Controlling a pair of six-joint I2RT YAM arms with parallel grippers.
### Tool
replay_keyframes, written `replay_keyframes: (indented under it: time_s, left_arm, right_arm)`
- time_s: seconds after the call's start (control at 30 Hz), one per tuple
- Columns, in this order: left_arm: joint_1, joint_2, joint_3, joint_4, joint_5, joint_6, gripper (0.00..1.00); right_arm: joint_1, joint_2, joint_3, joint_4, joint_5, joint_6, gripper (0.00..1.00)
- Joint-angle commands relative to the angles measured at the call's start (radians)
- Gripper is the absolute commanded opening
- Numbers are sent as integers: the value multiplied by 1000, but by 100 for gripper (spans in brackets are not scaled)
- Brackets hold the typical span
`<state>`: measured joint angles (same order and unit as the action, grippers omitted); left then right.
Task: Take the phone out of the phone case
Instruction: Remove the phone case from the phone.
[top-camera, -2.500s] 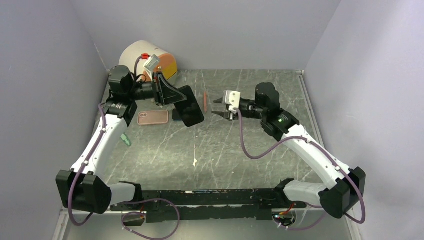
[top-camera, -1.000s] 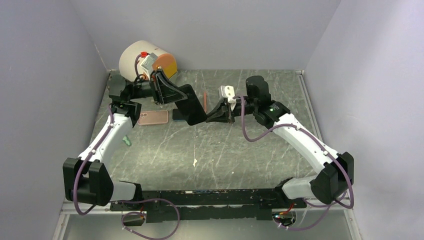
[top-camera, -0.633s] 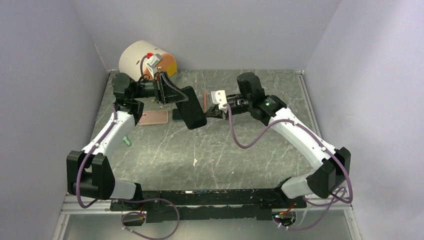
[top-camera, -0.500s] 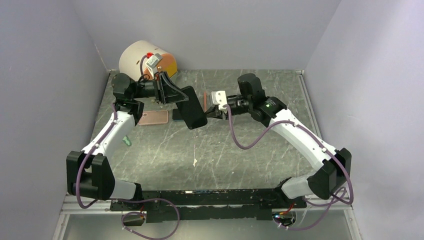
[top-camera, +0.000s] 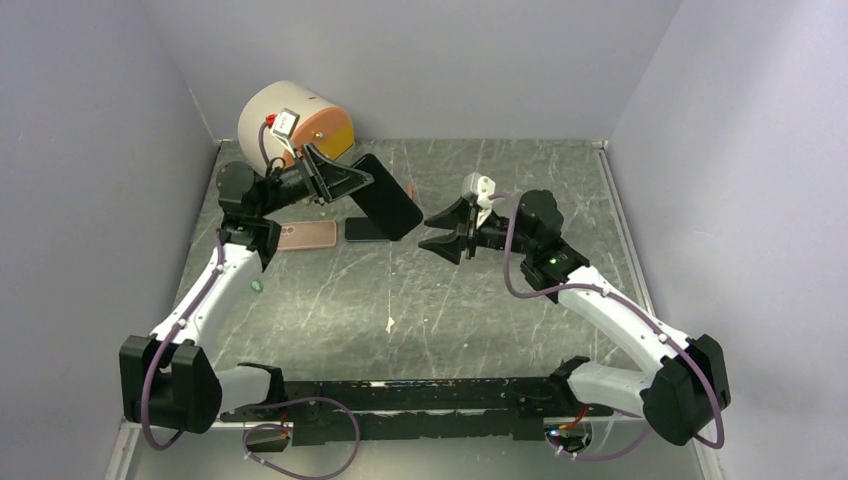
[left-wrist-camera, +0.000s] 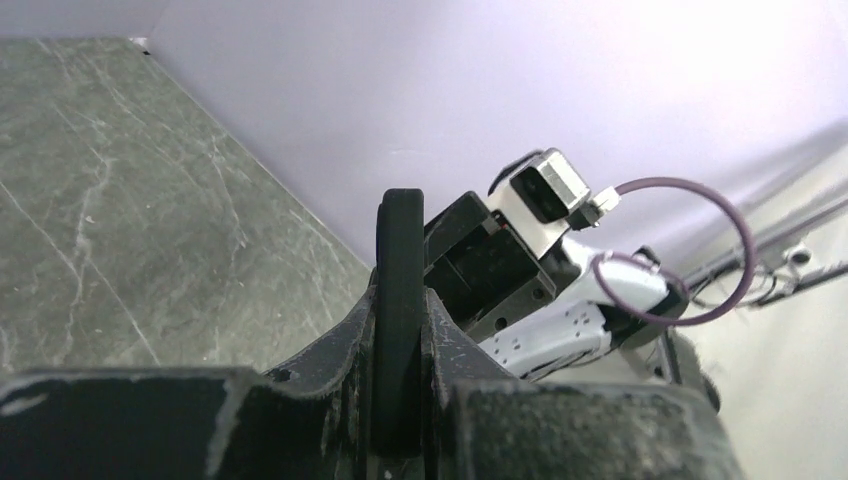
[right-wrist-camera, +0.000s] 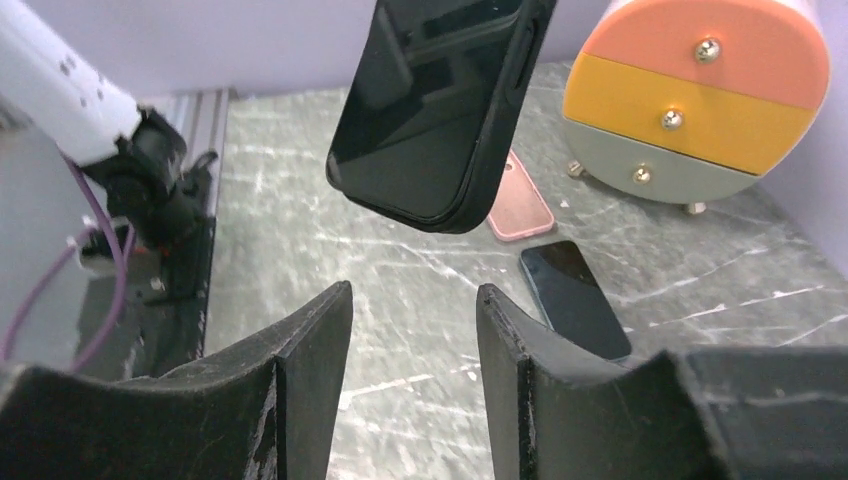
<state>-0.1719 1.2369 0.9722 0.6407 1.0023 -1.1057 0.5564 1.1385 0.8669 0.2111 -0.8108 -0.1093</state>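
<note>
At the far left of the table (top-camera: 480, 300), your left gripper (top-camera: 345, 185) was clamped on the cased phone (top-camera: 385, 197), holding it clear of the surface. Your right gripper (top-camera: 445, 228) stood with fingers spread, just beside the phone's free end and not touching it.

View differences noted:
- Top view alone showed both arms whole and the phone's lie. Its long axis ran diagonally from far-left to near-right, and the free end pointed toward the right gripper.
- Left wrist view showed the cased phone (left-wrist-camera: 400, 290) edge-on only, as a thin black strip pinched between the fingers (left-wrist-camera: 355, 340). The screen was not visible there.
- Right wrist view showed the glossy screen of the cased phone (right-wrist-camera: 440, 100) facing the camera, with the case rim around it. Its rounded lower end hung above the gap in the right gripper (right-wrist-camera: 410, 330).

Below it, a pink phone case (right-wrist-camera: 520, 205) and a second dark phone (right-wrist-camera: 575, 300) lay flat, near a round drawer unit (right-wrist-camera: 700, 90).
</note>
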Motion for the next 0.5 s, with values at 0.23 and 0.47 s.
replay_keyframes:
  time_s: [0.23,0.47]
  left_arm:
    - [2,-52,-75,186,-211,-243,2]
    - [0,-38,-89,262,-214,-321,3]
  right_arm:
    - [35,39,-65,520,101,526,53]
    - [38,97,-58,613,65,572,51]
